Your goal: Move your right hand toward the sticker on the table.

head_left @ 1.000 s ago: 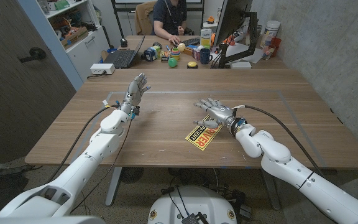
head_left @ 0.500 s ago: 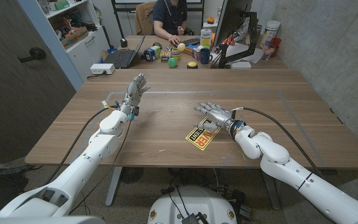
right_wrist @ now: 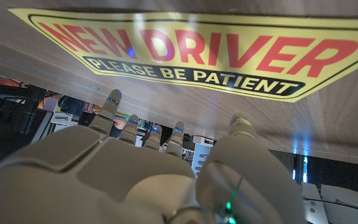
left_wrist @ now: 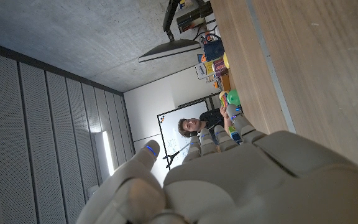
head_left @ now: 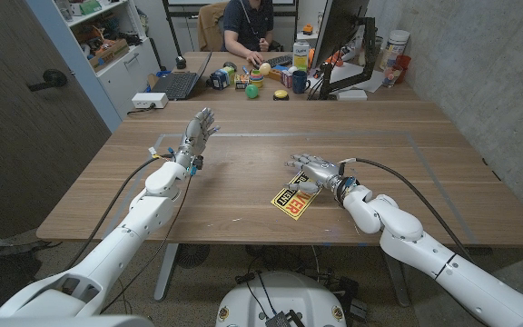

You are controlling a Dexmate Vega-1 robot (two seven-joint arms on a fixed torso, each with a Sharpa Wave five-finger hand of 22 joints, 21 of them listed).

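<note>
A yellow sticker [head_left: 293, 199] with red "NEW DRIVER" lettering lies flat near the middle of the wooden table [head_left: 243, 195]. My right hand [head_left: 313, 167] hovers low at the sticker's far end, fingers stretched out and apart, holding nothing. In the right wrist view the sticker [right_wrist: 185, 50] is very close beyond my right hand [right_wrist: 142, 180]; whether the fingers touch it I cannot tell. My left hand [head_left: 200, 128] is raised over the table's far left part, fingers spread and empty, well away from the sticker. The left wrist view looks along the palm of my left hand [left_wrist: 229, 180].
Pale tape lines [head_left: 370, 135] frame the table's middle. Behind the table stands a desk with a laptop [head_left: 178, 84], a monitor [head_left: 339, 36], cups and small coloured objects. A person [head_left: 248, 27] sits there. A concrete wall runs along the right.
My right hand has drawn back a little toward me and sunk lower over the sticker's far end. The left arm and the sticker have not moved.
</note>
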